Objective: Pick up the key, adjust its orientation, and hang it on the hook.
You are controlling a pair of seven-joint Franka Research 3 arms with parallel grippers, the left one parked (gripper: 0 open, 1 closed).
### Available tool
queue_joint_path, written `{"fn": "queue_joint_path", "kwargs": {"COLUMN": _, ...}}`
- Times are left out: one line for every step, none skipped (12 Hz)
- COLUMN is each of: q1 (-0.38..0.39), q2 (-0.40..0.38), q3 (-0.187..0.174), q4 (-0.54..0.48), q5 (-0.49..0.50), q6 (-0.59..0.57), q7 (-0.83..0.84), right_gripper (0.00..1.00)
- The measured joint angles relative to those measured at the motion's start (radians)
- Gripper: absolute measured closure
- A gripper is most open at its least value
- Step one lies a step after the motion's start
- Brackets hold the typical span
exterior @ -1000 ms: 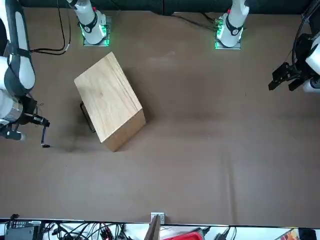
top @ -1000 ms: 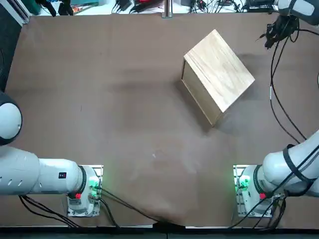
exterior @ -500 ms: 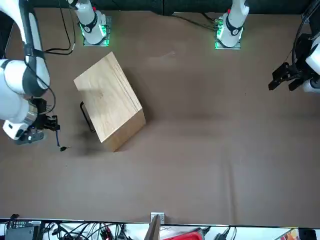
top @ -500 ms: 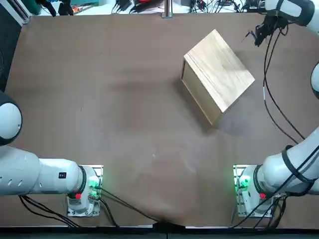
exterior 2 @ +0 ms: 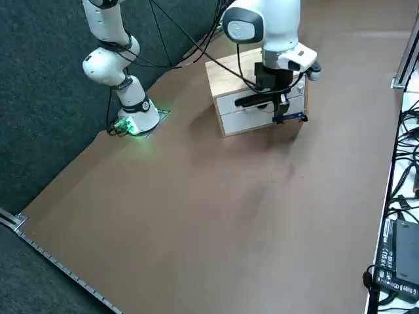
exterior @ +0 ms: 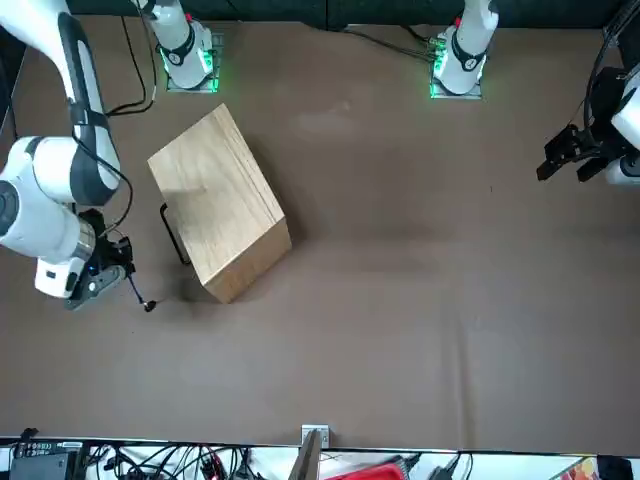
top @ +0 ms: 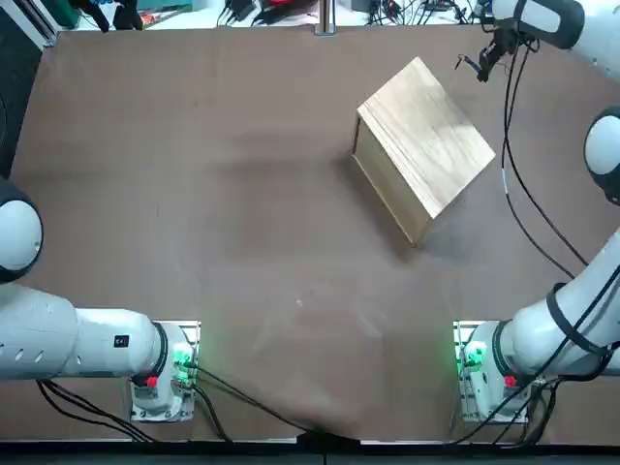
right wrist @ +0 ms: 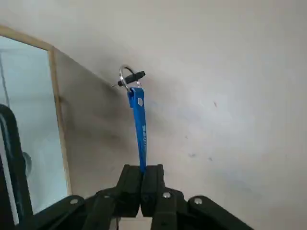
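Key (right wrist: 132, 78) dangles by its blue strap (right wrist: 139, 120), pinched in the right end effector (right wrist: 143, 168) near the wooden block (top: 426, 140)

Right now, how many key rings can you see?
1: the metal ring at the end of the blue strap, pinched in the right gripper beside the wooden box. Others could be hidden inside the box.

Right arm (exterior: 84, 95) out from its base (top: 475, 373), forearm reaching forward, wrist (exterior: 60, 272) bent at the far right of my workspace. Right gripper (right wrist: 143, 168) raised there, off the wrist's inner side, toward my left. Both fingers (right wrist: 128, 187) drawn together, tips pinched in a firm-looking grip, roughly level with each other in my wrist view.
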Motion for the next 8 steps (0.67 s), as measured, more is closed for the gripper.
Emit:
{"fn": "queue_joint_path", "kwargs": {"q1": 0.012, "q2": 0.01, "q3": 0.0, "q4": 0.01, "q5": 0.0, "q6": 0.0, "q7": -0.022, "right_gripper": 0.96}}
{"fn": "queue_joint_path", "kwargs": {"q1": 0.027, "q2": 0.017, "q3": 0.001, "q4": 0.016, "q5": 0.0, "q6": 0.0, "q7": -0.04, "right_gripper": 0.96}}
{"fn": "queue_joint_path", "kwargs": {"q1": 0.043, "q2": 0.022, "q3": 0.001, "q4": 0.02, "q5": 0.0, "q6": 0.001, "q7": -0.058, "right_gripper": 0.96}}
{"fn": "queue_joint_path", "kwargs": {"q1": 0.059, "q2": 0.026, "q3": 0.002, "q4": 0.022, "q5": 0.0, "q6": 0.007, "q7": -0.07, "right_gripper": 0.96}}
{"fn": "queue_joint_path", "kwargs": {"q1": 0.072, "q2": 0.029, "q3": 0.005, "q4": 0.022, "q5": 0.0, "q6": 0.012, "q7": -0.08, "right_gripper": 0.96}}
{"fn": "queue_joint_path", "kwargs": {"q1": 0.081, "q2": 0.031, "q3": 0.012, "q4": 0.022, "q5": 0.0, "q6": 0.016, "q7": -0.097, "right_gripper": 0.96}}
{"fn": "queue_joint_path", "kwargs": {"q1": 0.085, "q2": 0.034, "q3": 0.022, "q4": 0.022, "q5": 0.0, "q6": 0.02, "q7": -0.118, "right_gripper": 0.96}}
{"fn": "queue_joint_path", "kwargs": {"q1": 0.087, "q2": 0.038, "q3": 0.031, "q4": 0.022, "q5": 0.0, "q6": 0.026, "q7": -0.144, "right_gripper": 0.96}}
